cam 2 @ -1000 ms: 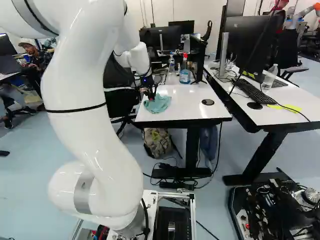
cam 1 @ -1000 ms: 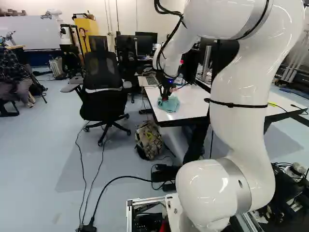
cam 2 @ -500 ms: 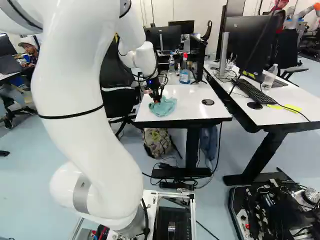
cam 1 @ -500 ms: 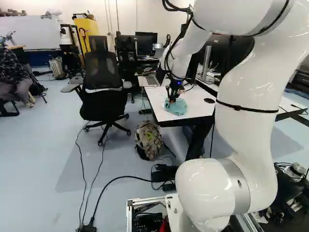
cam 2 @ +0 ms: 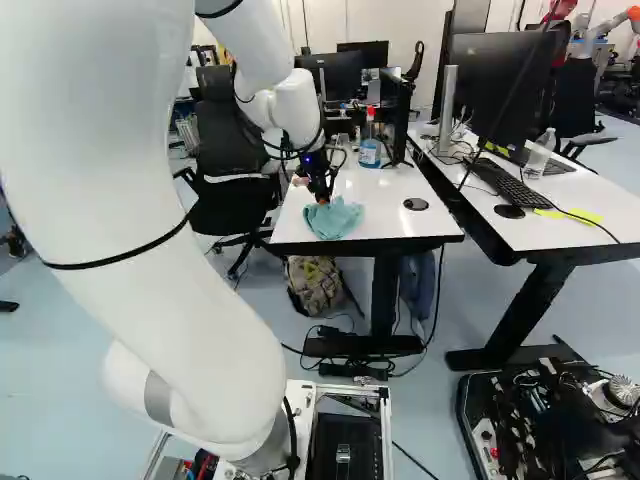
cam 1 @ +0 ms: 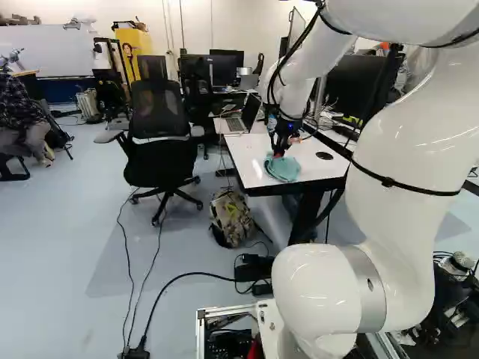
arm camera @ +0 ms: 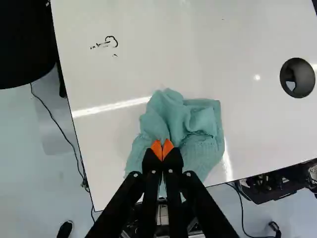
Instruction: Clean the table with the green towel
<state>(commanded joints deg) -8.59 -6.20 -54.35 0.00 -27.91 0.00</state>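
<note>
The gripper [cam 2: 323, 199] points down at the near left part of the white table in the right base view. In the wrist view the gripper [arm camera: 162, 148] has its orange tips close together, pinching a fold of the crumpled green towel [arm camera: 200, 126]. The towel lies bunched on the white table [arm camera: 148, 64], spreading ahead of the fingers and to both sides; its part beneath them is hidden. Dark scribbled marks [arm camera: 105, 43] are on the tabletop, ahead of the towel and apart from it.
A laptop [cam 1: 238, 123] and a spray bottle [cam 2: 370, 145] stand toward the table's far end. A round cable hole [arm camera: 297, 78] is in the tabletop. An office chair [cam 1: 161, 142] stands beside the table, and a backpack [cam 1: 230, 217] rests on the floor. Another desk carries monitors and a keyboard [cam 2: 515, 185].
The arm has carried the gripper across the table, rightward and a little nearer in both base views. The towel has slid along with it, and the fingers remain closed. The base has not moved.
</note>
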